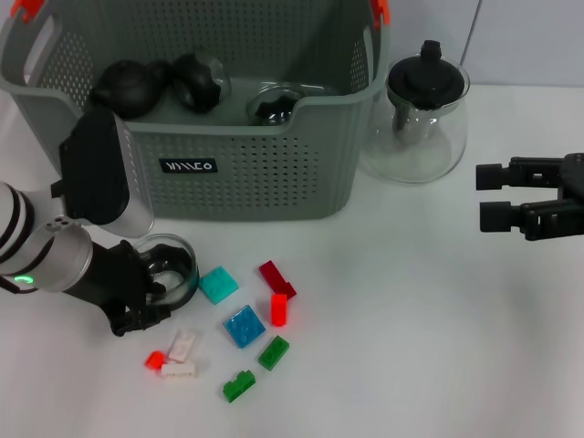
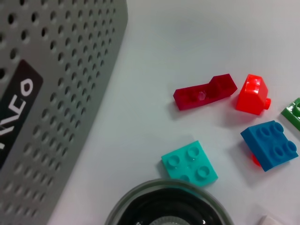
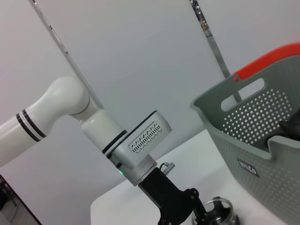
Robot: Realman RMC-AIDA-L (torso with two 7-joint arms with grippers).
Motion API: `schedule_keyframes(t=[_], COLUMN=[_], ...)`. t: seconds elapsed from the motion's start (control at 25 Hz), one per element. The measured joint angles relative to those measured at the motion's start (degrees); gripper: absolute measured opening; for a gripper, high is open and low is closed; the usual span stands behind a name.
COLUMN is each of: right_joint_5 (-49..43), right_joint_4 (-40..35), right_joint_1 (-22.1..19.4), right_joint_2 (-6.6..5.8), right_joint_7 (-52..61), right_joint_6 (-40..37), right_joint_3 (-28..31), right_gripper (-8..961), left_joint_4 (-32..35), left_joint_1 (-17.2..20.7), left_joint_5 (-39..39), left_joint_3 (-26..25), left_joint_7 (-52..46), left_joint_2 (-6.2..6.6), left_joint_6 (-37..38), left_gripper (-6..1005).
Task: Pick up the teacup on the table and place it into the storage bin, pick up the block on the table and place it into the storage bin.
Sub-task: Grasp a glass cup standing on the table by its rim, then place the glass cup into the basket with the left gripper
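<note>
The left gripper (image 1: 151, 297) is low over the white table (image 1: 411, 347), right at the glass teacup (image 1: 172, 266), which stands on the table just in front of the storage bin (image 1: 237, 164); its black fingers reach to the cup's near rim, but whether they have closed on it cannot be told. Just beside the cup lies a teal block (image 1: 218, 284), then a dark red block (image 1: 276, 276), a red block (image 1: 278, 308), a blue block (image 1: 245, 326), two green blocks (image 1: 273, 351) and white pieces (image 1: 181, 357) with a small red one, all loose on the table. The bin is grey and perforated, with orange handle clips and a black label; inside it sit dark teapots (image 1: 128, 87) and another glass cup (image 1: 278, 103). A clear glass teapot (image 1: 422, 114) with a black lid stands beside the bin. The right gripper (image 1: 493, 196) hovers well apart on the right, its fingers spread with nothing between them. Behind is a plain pale wall. The left wrist view cuts off most of the teacup, and the bin's back rim runs out of the head view.
</note>
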Motion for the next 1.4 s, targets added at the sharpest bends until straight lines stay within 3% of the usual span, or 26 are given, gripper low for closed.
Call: schedule_keyframes(t=[0.32, 0.52, 0.64, 0.84, 1.04, 1.2, 1.4], right_joint_5=[-0.8, -0.9, -1.0, -5.2, -11.8, -16.0, -19.3], right_joint_4=[0.0, 0.0, 0.0, 0.2, 2.5, 3.0, 3.0], right_joint_1=[0.1, 0.0, 0.0, 0.7, 2.8, 4.4, 6.0], right_joint_2=[0.07, 0.11, 0.05, 0.11, 0.41, 0.98, 1.51], right_joint_7=[-0.2, -0.3, -0.3, -0.1, -0.3, 0.1, 1.3], right_joint_6=[-0.1, -0.2, -0.2, -0.5, 0.4, 3.0, 5.4], right_joint_3=[-0.1, 0.2, 0.2, -0.1, -0.2, -0.3, -0.3], right_gripper=[945, 945, 945, 945, 945, 945, 945], left_joint_4=[0.2, 3.1, 5.8, 11.6, 17.9, 20.1, 13.2], left_joint_1=[0.0, 0.0, -0.3, -3.3, -7.3, -11.8, -18.5], left_joint_5=[0.3, -0.6, -3.2, -13.1, -23.9, -24.8, -18.8], left_joint_3=[0.0, -1.1, -3.4, -13.3, -22.4, -24.2, -23.3], left_joint_7=[-0.4, -1.7, -3.0, -6.3, -12.4, -16.5, -21.8], left_joint_2=[0.01, 0.01, 0.16, 0.19, 0.51, 1.33, 4.27], left_joint_6=[0.0, 3.1, 8.5, 21.6, 27.5, 25.5, 13.6], left_gripper=[61, 56, 53, 49, 48, 51, 54])
